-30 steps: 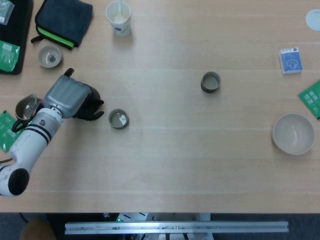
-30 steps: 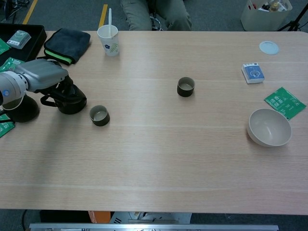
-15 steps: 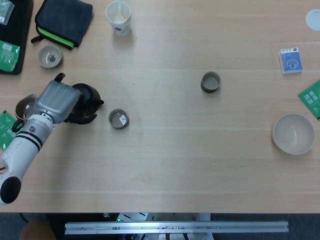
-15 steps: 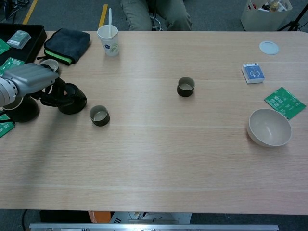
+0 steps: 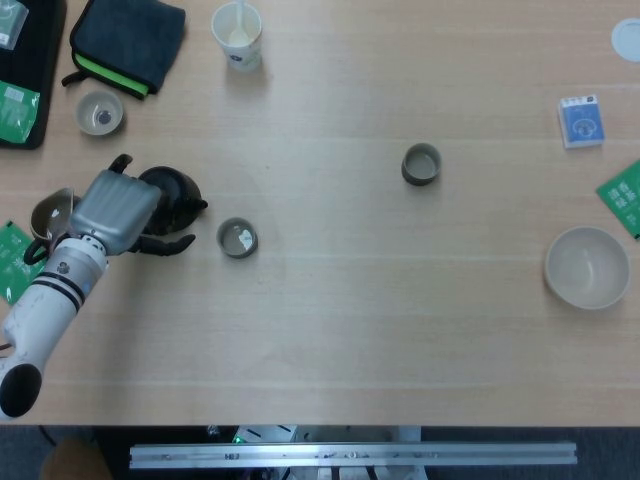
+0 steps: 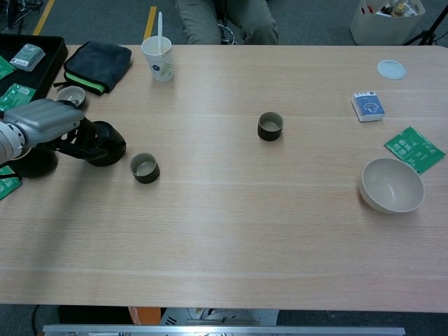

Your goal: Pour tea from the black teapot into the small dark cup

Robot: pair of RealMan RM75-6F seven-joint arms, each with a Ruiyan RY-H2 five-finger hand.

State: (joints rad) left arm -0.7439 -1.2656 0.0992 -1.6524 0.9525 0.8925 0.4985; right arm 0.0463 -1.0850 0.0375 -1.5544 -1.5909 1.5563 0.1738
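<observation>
The black teapot [image 5: 176,194] [image 6: 106,143] stands upright on the table at the left. My left hand [image 5: 113,211] [image 6: 43,120] sits just left of it, its dark fingers [image 5: 165,243] spread along the pot's near side, with no firm grip showing. A small dark cup [image 5: 237,238] [image 6: 145,168] stands just right of the pot, something pale inside it. A second small dark cup [image 5: 421,164] [image 6: 270,126] stands near the table's middle. My right hand is in neither view.
A dark mug [image 5: 48,215] sits behind my left wrist, with a small pale cup [image 5: 99,112] beyond it. At the back left are a dark cloth [image 5: 126,40] and a paper cup [image 5: 238,36]. A beige bowl [image 5: 587,267], a blue box [image 5: 580,121] and a green packet [image 5: 625,195] lie on the right.
My left hand has moved slightly to the left, its fingers still at the teapot. The teapot and both cups stay where they were.
</observation>
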